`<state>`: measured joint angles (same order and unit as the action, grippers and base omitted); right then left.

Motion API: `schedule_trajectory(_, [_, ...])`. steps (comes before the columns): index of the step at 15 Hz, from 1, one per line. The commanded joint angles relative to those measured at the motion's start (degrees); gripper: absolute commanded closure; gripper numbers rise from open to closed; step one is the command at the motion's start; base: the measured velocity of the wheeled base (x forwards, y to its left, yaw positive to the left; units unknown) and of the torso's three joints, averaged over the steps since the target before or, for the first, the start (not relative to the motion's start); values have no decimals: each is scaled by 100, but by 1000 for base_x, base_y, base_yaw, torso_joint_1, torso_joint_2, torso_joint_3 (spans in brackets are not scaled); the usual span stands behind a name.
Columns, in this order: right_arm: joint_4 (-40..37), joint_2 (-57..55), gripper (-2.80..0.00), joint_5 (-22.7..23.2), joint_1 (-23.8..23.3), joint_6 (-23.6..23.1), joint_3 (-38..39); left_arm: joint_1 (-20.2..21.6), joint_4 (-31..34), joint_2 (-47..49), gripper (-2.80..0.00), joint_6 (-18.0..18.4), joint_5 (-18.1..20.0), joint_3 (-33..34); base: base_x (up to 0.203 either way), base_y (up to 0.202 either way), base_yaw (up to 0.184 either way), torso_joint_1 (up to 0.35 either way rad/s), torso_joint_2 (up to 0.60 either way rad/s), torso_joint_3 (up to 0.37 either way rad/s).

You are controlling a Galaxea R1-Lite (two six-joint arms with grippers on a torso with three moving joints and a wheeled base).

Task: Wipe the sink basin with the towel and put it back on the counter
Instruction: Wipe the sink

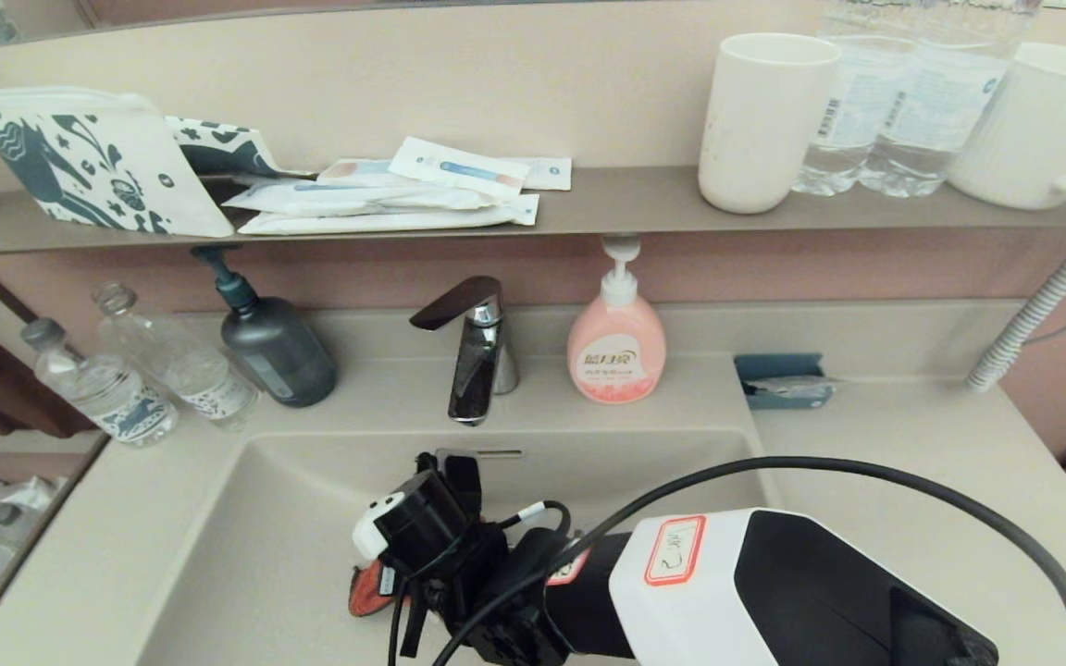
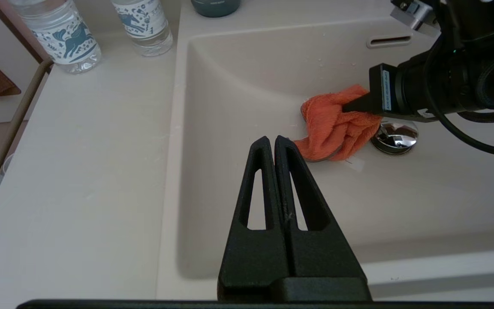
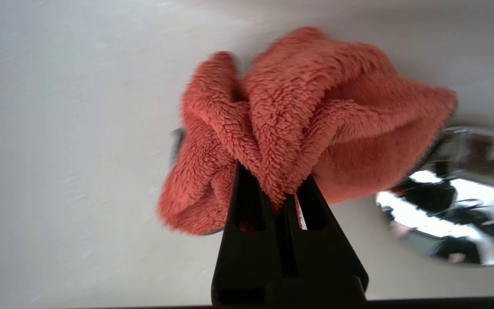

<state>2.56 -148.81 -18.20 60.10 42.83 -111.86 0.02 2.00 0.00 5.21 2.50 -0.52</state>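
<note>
On the basin (image 2: pixel 238 77) floor, beside the drain plug (image 2: pixel 395 137), right gripper (image 3: pixel 287 189) pinches the bunched towel (image 2: pixel 337 124) against the surface. Wiping looks underway; return to counter (image 2: pixel 92 171) remains. Left gripper (image 2: pixel 275 143) hovers above the basin's front edge, fingers pressed together, empty.

Soft, even indoor light fills all three views, with no hard shadows. The basin (image 2: pixel 238 86) shades gently along its walls and darkens under its near rim. The chrome drain plug (image 3: pixel 453 197) mirrors bright patches and dark shapes. The towel (image 3: pixel 307 124) looks slightly blurred at its outer edges. The shelf (image 1: pixel 644 208) bows toward the head view's edges.
</note>
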Motion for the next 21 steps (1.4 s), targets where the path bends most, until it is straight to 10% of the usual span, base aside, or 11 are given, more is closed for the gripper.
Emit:
schedule_trajectory(1, [-1,-47,0,-16,-73,24,40,-2,2,9,0,5,-2,0,0,0,0,0,0,0])
schedule_trajectory(21, [535,207,0,-1167,-920,-661,955,-2,2,9,0,5,5,0,0,0,0,0,0,0])
